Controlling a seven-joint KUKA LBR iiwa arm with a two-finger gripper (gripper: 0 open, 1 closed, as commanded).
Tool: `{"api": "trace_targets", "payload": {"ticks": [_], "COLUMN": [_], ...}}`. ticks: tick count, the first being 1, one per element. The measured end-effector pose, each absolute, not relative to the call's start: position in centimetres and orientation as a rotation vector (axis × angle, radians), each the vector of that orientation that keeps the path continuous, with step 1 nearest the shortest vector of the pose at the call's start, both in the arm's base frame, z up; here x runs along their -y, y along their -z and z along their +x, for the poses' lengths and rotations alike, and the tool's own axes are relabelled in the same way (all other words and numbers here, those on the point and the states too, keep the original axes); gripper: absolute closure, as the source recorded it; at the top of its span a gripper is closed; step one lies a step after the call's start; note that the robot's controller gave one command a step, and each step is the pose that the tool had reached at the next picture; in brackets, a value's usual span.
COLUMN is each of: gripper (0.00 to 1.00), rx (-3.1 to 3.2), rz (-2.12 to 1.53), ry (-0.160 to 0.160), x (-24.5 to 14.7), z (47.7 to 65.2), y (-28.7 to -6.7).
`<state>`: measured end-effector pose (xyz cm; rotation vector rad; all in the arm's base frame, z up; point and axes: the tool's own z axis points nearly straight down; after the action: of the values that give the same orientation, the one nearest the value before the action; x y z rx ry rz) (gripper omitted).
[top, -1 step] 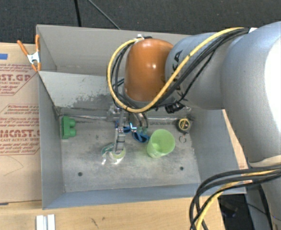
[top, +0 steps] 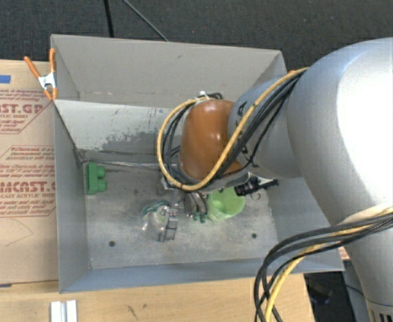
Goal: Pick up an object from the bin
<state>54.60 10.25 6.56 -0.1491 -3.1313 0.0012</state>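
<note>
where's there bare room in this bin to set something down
Bare floor lies between the green block at the left wall and the gripper, and along the front wall of the bin. Crowded mid-floor, where the gripper, a small pale crumpled thing and a pale green round thing sit close together.

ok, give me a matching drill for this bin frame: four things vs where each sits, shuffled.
1 green block
2 pale green round thing
3 gripper
4 orange wrist cover

A low over the mid floor
B by the bin's left wall
C ringed by yellow cables
D partly under the arm, right of the gripper

Pairs: 1-B, 2-D, 3-A, 4-C
</note>
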Motion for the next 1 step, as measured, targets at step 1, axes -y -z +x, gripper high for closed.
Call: {"api": "trace_targets", "payload": {"ticks": [1], "gripper": [1.0], "rx": [3.143], "rz": [-0.148], "ry": [0.004], "x": [-10.35], "z": [55.02], "y": [-7.1]}}
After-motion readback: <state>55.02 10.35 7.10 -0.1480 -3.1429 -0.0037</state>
